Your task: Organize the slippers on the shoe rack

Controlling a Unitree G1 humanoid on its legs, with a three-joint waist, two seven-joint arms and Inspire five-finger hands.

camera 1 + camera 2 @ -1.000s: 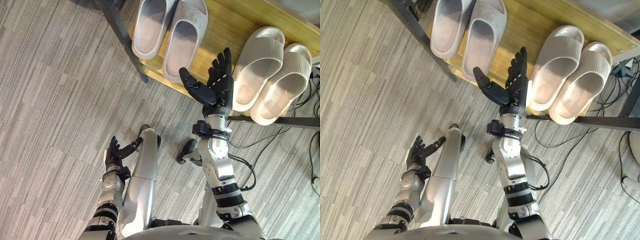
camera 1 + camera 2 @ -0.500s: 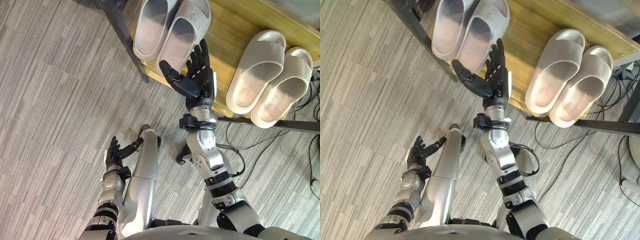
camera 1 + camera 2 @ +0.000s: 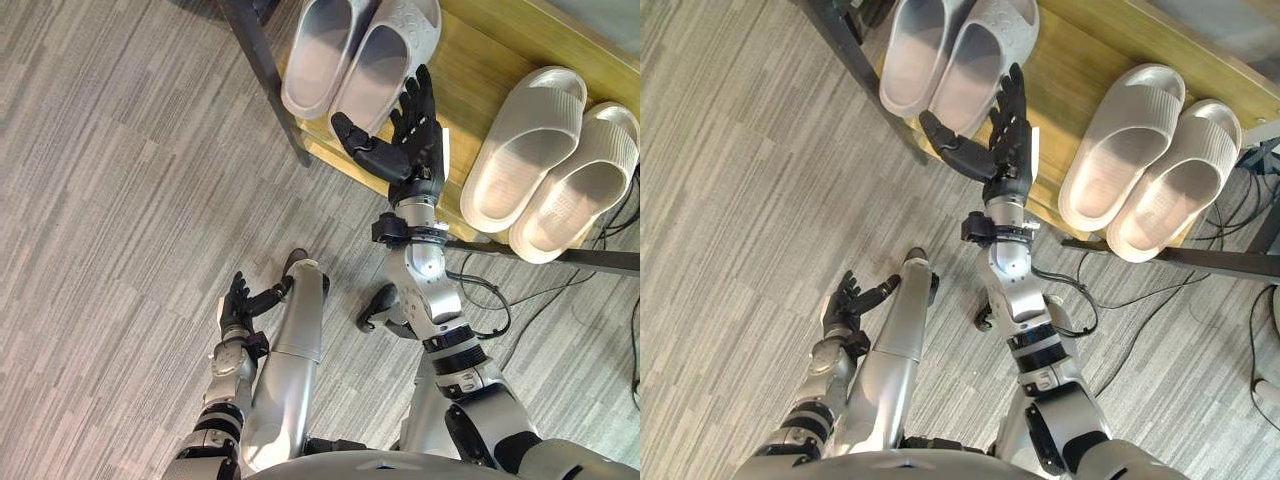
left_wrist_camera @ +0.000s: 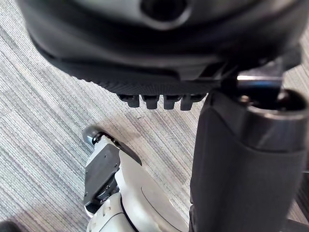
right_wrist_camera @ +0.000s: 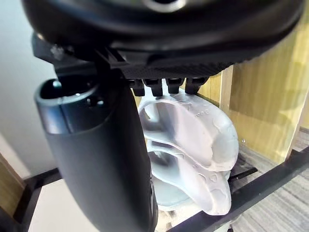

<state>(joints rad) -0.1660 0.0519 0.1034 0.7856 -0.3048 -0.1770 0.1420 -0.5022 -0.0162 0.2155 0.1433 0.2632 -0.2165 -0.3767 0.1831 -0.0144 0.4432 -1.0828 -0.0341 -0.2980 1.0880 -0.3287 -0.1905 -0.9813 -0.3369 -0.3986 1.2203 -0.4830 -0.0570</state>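
Right robot hand [image 3: 408, 152] shifted beside grey slippers [image 3: 382, 68].

Floor [image 3: 120, 200]: grey carpet w/ thin streaks laid in plank-like blocks, covering the near & left area; light is even, shadows soft. Far right stands a rack [image 3: 1080, 40]: yellow-brown wood shelf [image 3: 480, 70] on a black metal frame, w/ a slanted black leg [image 3: 265, 80] at its left end & a black rail [image 3: 600, 262] along its near right edge. In the right wrist view a wood panel [image 5: 260, 92] of it stands upright above a black bar [image 5: 270, 179], w/ a pale flat surface [image 5: 19, 111] on the other side.
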